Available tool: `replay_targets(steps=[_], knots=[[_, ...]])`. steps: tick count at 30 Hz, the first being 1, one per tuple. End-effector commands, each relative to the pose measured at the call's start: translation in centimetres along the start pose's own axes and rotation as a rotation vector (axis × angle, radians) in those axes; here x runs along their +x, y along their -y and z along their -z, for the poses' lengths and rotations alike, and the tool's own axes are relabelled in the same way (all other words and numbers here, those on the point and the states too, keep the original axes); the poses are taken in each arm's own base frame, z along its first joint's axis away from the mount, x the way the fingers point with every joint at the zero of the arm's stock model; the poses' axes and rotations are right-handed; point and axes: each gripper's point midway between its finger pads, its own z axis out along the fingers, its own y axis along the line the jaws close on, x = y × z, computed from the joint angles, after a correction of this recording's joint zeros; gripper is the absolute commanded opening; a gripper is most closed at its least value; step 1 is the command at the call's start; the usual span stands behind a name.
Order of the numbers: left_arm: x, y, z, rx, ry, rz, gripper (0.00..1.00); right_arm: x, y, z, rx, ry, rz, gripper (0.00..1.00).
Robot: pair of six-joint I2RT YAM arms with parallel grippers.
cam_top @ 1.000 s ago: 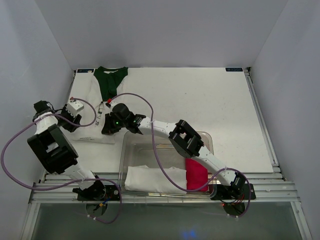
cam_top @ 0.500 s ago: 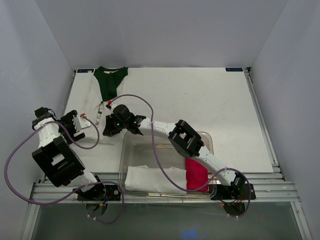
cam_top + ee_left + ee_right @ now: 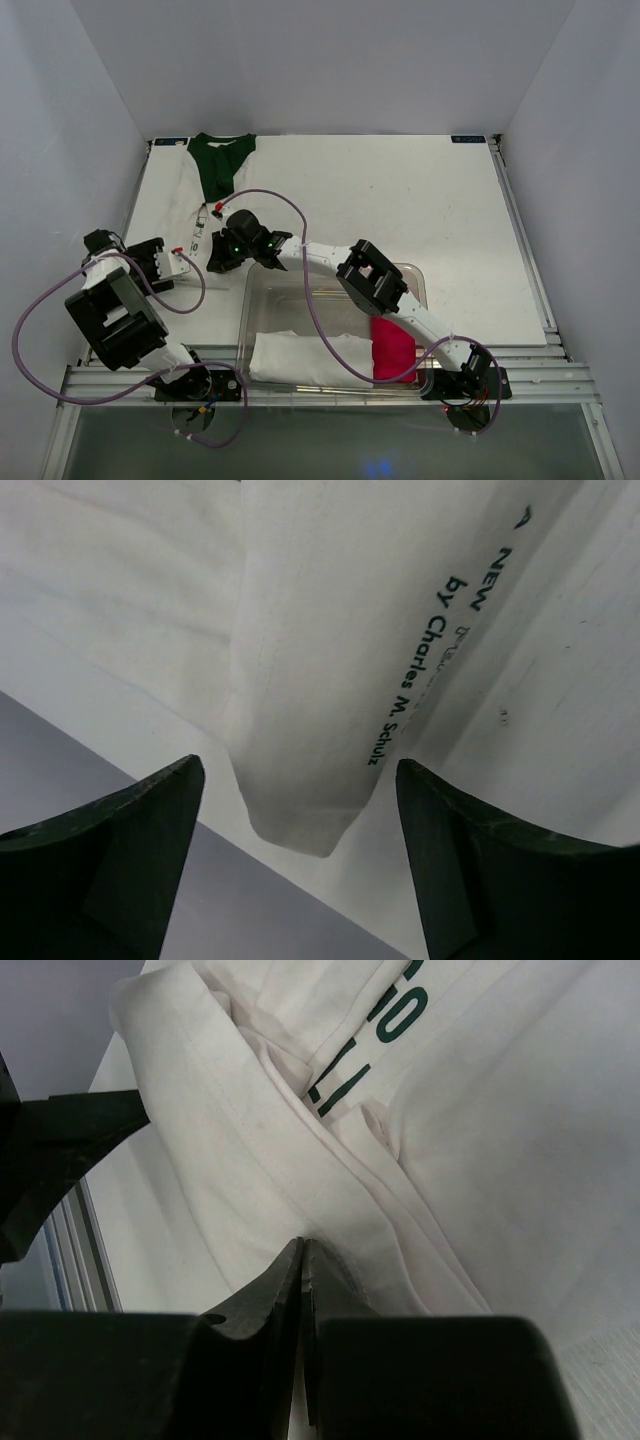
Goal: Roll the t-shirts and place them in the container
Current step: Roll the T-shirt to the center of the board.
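The white t-shirt [image 3: 180, 205] lies partly folded at the table's left side. In the left wrist view its folded corner [image 3: 300, 730] carries small black lettering. My left gripper [image 3: 176, 265] is open, with the corner lying between its fingers [image 3: 130, 850] and untouched. My right gripper [image 3: 216, 256] is shut on a fold of the white shirt [image 3: 250, 1130], pinched at the fingertips [image 3: 303, 1250]; green lettering shows beyond. The shirt's dark green collar end [image 3: 222, 160] lies at the back left corner.
A clear plastic bin [image 3: 412, 275] stands near the front, holding a rolled white cloth [image 3: 300, 358] and a bright pink bundle [image 3: 392, 345]. The table's left edge and the grey wall are close behind my left gripper.
My left gripper has swung nearer, and now points at the white shirt's near-left corner. My right gripper has stayed put, shut on the fold.
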Motion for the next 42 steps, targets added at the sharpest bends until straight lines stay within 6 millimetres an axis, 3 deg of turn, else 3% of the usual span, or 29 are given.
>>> replay_targets(steps=[1, 2, 3, 11, 13, 14, 16, 17, 21, 23, 24, 33, 38, 39, 42], knots=[[1.0, -2.1, 0.0, -0.052, -0.049, -0.208, 0.85, -2.5, -2.6, 1.4, -0.038, 0.046, 0.048, 0.08], [0.9, -1.9, -0.2, -0.049, -0.044, -0.206, 0.71, -2.6, -2.6, 1.4, -0.036, 0.047, 0.057, 0.08], [0.8, -1.6, -0.4, -0.043, -0.035, -0.204, 0.66, -2.5, -2.4, 1.3, -0.03, 0.045, 0.064, 0.08], [-0.7, 0.8, -1.2, 0.031, 0.046, -0.214, 0.47, -4.3, -3.5, 2.2, -0.002, 0.076, 0.185, 0.08], [-0.5, 1.1, -1.3, 0.046, 0.045, -0.214, 0.33, -4.3, -3.3, 2.3, 0.022, 0.068, 0.255, 0.08], [-0.5, 1.0, -1.2, 0.049, 0.048, -0.206, 0.26, -4.8, -4.3, 2.4, 0.022, 0.078, 0.298, 0.08], [-0.7, 0.7, -1.1, 0.05, 0.057, -0.196, 0.01, -5.3, -4.4, 2.7, 0.055, 0.089, 0.419, 0.09], [-0.8, 0.3, -0.8, 0.045, 0.063, -0.195, 0.0, -5.5, -5.1, 3.1, 0.057, 0.098, 0.457, 0.11], [-1.2, -0.3, 0.0, 0.058, 0.082, -0.176, 0.0, -6.5, -5.2, 4.2, 0.09, 0.108, 0.574, 0.37], [-1.6, 0.1, 0.2, 0.085, 0.107, -0.137, 0.0, -6.2, -5.0, 4.8, 0.093, 0.08, 0.648, 0.42], [-1.7, -0.5, 0.4, 0.081, 0.116, -0.136, 0.0, -5.1, -4.5, 4.8, 0.077, 0.045, 0.67, 0.46], [-2.4, 1.0, 0.4, 0.186, 0.171, -0.093, 0.0, -1.1, -4.7, 4.9, -0.04, -0.112, 0.978, 0.58], [-2.6, 0.9, 0.6, 0.178, 0.175, -0.091, 0.0, 0.4, -3.3, 3.8, 0.122, -0.129, 1.034, 0.73], [-2.6, 1.0, 0.6, 0.177, 0.175, -0.095, 0.0, -0.6, -2.3, 3.9, 0.217, -0.106, 1.04, 0.74], [-2.5, 1.3, 0.7, 0.186, 0.164, -0.105, 0.0, -0.9, -1.7, 3.2, 0.26, -0.089, 1.021, 0.74]])
